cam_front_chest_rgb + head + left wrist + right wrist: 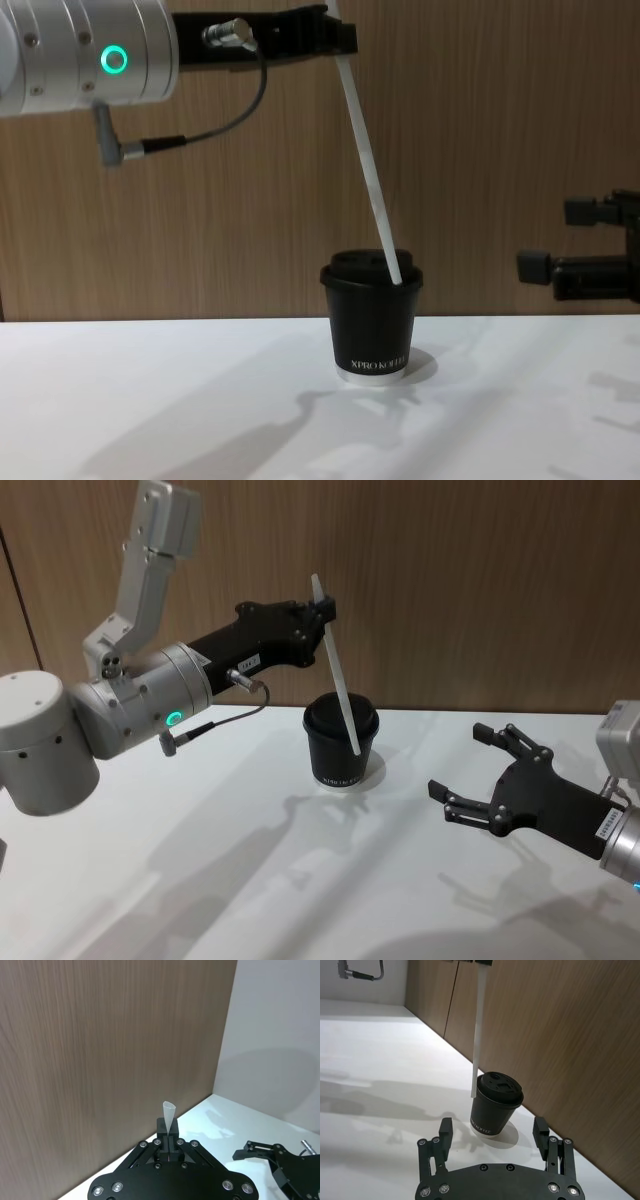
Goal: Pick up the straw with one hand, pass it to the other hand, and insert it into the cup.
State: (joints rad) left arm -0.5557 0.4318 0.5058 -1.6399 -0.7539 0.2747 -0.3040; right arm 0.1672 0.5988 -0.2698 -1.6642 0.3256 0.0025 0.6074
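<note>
While the left gripper [322, 608] hangs in the air above the cup [330, 755], its jaws are pressed together on the straw [338, 680], pinching it a little below the upper end. In the left wrist view a short stub of the straw [169, 1112] sticks out past the closed fingertips. From that grip the straw [370, 170] slants down and toward the robot's right. Its lower end sits at about the height of the lid's rim, on the side of the cup [372, 320] that faces the robot. The end appears to be outside the lid, not through it, and whether it touches the cup cannot be told. Behind the jaws the black gripper body runs back to a fat silver wrist with a green ring [174, 719] and a thin cable [240, 715].

The cup stands upright on the white desk [200, 830], near the wooden wall [480, 580], with its white lettering turned toward the robot.

The right gripper [458, 762] hovers over the desk to the right of the cup, well apart from it, with its jaws spread wide and nothing between them. In the right wrist view its two fingers [445, 1130] frame the cup [495, 1107] and the straw [478, 1030] beyond.
</note>
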